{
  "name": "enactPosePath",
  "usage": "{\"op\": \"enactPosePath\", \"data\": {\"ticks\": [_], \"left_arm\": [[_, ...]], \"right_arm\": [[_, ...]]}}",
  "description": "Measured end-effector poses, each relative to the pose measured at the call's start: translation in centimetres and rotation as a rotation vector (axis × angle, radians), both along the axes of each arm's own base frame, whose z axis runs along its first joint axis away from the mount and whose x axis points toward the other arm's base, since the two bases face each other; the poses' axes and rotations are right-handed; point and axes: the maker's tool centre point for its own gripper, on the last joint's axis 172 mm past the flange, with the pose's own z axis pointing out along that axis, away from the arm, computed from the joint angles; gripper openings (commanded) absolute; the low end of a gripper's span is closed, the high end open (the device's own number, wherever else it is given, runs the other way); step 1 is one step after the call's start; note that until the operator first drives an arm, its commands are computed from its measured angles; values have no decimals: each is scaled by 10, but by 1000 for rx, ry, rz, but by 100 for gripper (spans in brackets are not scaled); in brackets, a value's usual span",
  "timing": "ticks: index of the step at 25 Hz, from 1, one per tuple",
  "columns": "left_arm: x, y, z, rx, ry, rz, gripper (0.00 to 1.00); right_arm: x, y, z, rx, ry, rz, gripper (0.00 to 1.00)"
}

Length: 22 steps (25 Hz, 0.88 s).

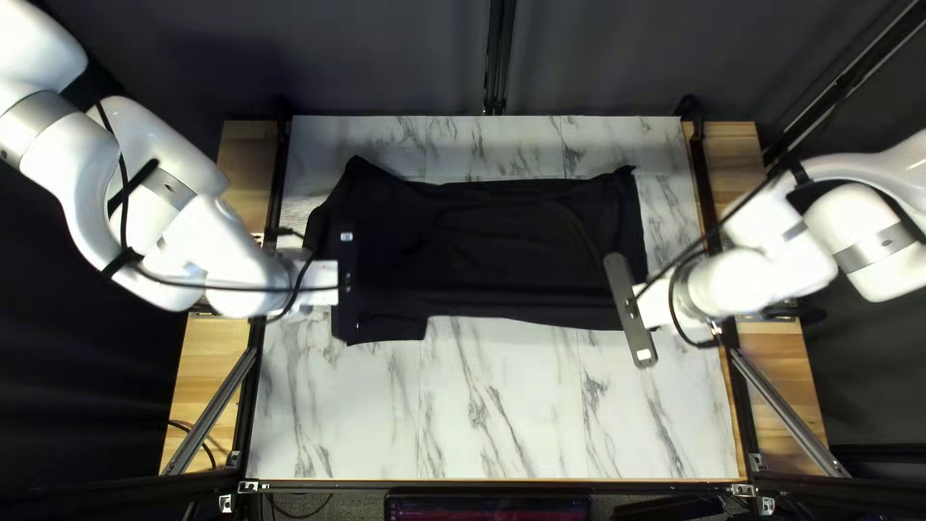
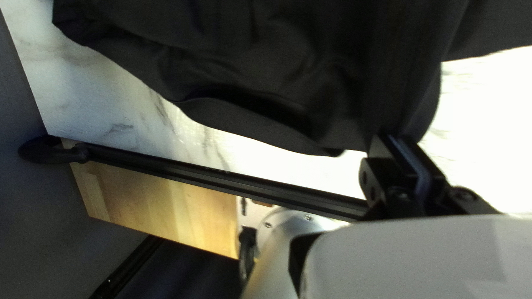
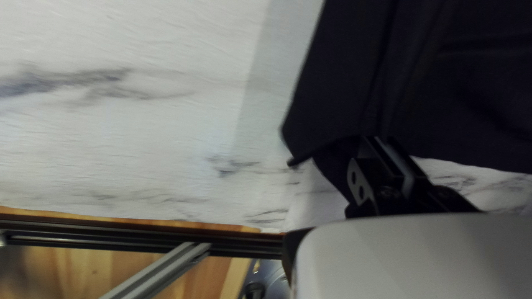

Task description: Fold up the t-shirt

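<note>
Left gripper (image 1: 345, 282): clenched, two fingers pinching black cloth at the tips, folds running straight into them. Right gripper (image 1: 632, 309): same state, clenched on cloth, folds converging at its tips. Both have the black t-shirt (image 1: 521, 246). Taking 12 as the far edge of the top left view, left gripper is at the shirt's 9 o'clock, right gripper at its 4. Shirt lies between them, long way roughly 9 to 3, reaching from the left gripper toward 3 and from the right gripper toward 9 through 12. Pointed corner at the shirt's 10-11, smaller one at 1-2, squarish flap at 7-8. Per left wrist view, cloth sits ahead of the tips and out to 10 o'clock, where a loose edge gapes in a dark slot. Per right wrist view, a cloth corner sticks out at the tips' 9, with wrinkled cloth from 12 to 2. All of it on the marble-pattern tabletop (image 1: 502, 415). Wooden boards outside that: one at the table's 8 (image 1: 207, 362), one at 4 (image 1: 776, 362). Screen (image 1: 487, 507) past the near edge at 6. Dark curtain (image 1: 386, 58) behind the far edge, 12.
</note>
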Motion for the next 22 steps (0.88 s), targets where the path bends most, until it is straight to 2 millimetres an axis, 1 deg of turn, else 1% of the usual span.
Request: {"op": "enactPosePath", "data": {"ticks": [4, 9, 12, 22], "left_arm": [[0, 28, -13, -30, 5, 11, 0], [2, 47, -25, -66, 4, 12, 0], [1, 50, -29, -85, 4, 9, 0], [-4, 55, -30, -110, 4, 4, 0]], "right_arm": [[0, -21, -14, 31, 0, 5, 0], [0, -35, -24, 57, 3, 8, 0], [-1, -40, -29, 68, 6, 9, 0], [-3, -53, -37, 85, 11, 7, 0]]}}
